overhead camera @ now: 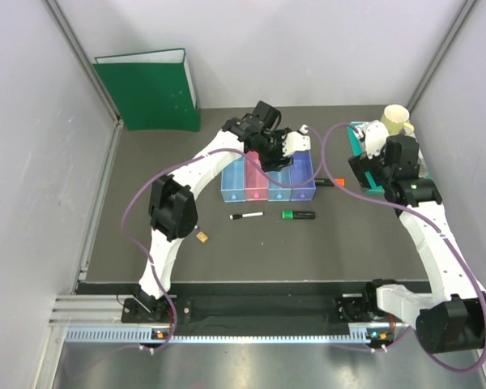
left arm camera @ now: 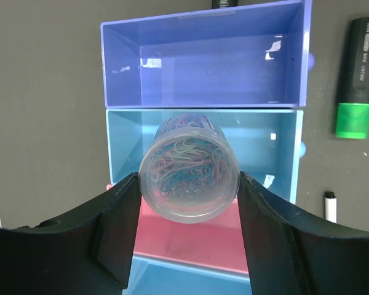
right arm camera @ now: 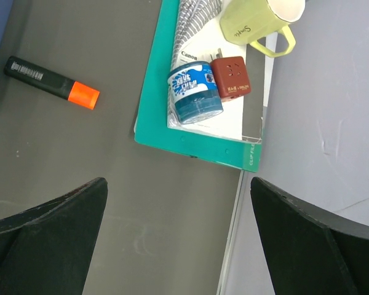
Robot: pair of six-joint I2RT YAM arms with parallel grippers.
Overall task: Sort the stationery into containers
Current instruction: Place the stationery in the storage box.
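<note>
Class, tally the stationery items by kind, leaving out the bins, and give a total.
Highlighters: 2
Pens: 1
Jars: 2
Tan squares: 1
Total: 6
</note>
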